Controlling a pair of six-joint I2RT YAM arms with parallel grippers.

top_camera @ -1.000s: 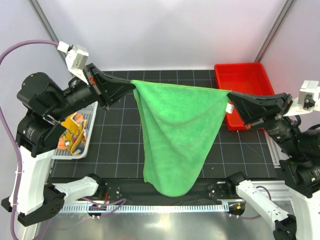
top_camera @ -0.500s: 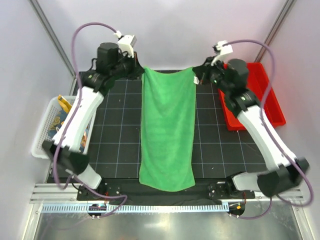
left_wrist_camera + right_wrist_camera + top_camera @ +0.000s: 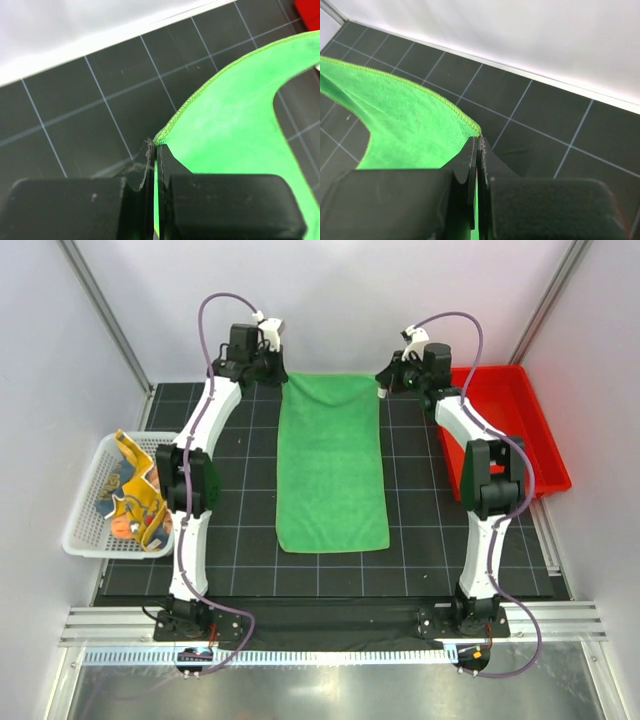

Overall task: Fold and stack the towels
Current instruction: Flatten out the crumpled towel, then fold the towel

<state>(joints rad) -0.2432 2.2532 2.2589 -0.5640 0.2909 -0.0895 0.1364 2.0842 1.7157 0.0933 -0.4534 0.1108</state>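
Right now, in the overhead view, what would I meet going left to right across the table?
White basket of crumpled towels → left end effector → green towel → right end effector → red tray.

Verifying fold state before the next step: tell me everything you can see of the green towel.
The green towel is plain bright green with a soft pile like microfibre and a stitched hem. It is spread as a long rectangle over the middle of the black gridded mat, its far end held up in the air, short edges far and near. The left gripper and right gripper are each shut on one far corner. Nothing else touches it. Whether it is doubled cannot be told.
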